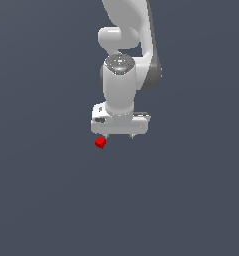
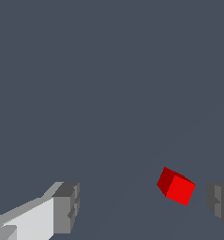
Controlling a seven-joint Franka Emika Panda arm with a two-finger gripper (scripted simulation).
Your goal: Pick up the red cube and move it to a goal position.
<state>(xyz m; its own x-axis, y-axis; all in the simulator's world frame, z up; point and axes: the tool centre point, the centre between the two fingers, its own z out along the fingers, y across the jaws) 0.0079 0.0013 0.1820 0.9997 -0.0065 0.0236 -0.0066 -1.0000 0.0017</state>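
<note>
I have the gripper sitting just below the centre of the exterior view, spread wide and holding nothing. In the wrist view both fingers show with a broad gap between them. The red cube lies on the dark grey worktop, a little below and towards the exterior view's left of the gripper, near one fingertip rather than under the middle. The wrist view agrees: the cube lies inside the gap but much closer to one finger than the other, and it is turned at an angle to them.

The step in hand, as I judge it, is lining up for the grasp. To do it well I would slide the gripper sideways until the cube is centred in the gap, then rotate the wrist so the pads meet two flat faces rather than corners (a skewed squeeze could spin or flick so small a block). Only then would I lower and close gently.

No brand, label or writing can be read on the arm, the cube or the worktop.
</note>
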